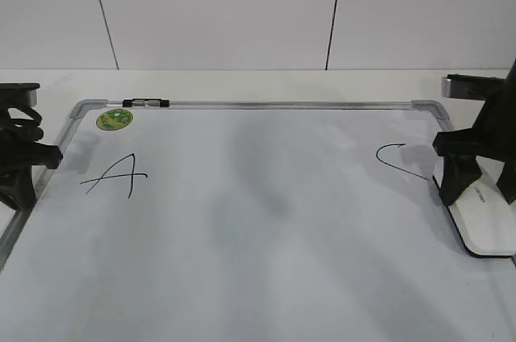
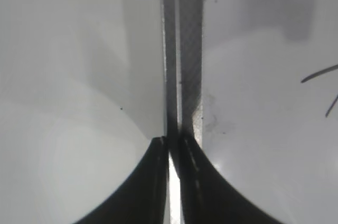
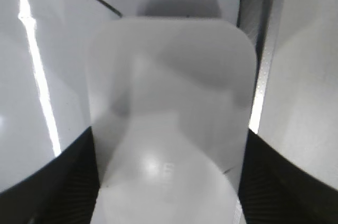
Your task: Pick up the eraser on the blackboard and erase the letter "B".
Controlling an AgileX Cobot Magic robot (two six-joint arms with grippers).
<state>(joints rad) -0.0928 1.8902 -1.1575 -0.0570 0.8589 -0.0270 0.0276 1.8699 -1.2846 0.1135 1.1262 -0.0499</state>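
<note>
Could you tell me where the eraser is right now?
The eraser lies at the board's right edge in the exterior view, below the letter C, between the right gripper's jaws.

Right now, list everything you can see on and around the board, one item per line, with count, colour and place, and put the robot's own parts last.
Blackboard: one, white surface with silver frame and grey corners, flat on the table, filling most of the exterior view.
Letter A: one, black marker, left part of the board.
Letter C: one, black marker, right part of the board.
Letter B: none visible; only a faint grey smudge in the board's middle.
Sticker: one, round green, far left corner.
Eraser: one, white with black base, right edge of the board.
Table: one, white, under the board.
Left gripper: black, shut, at the board's left frame.
Right gripper: black, fingers either side of the eraser.
</note>
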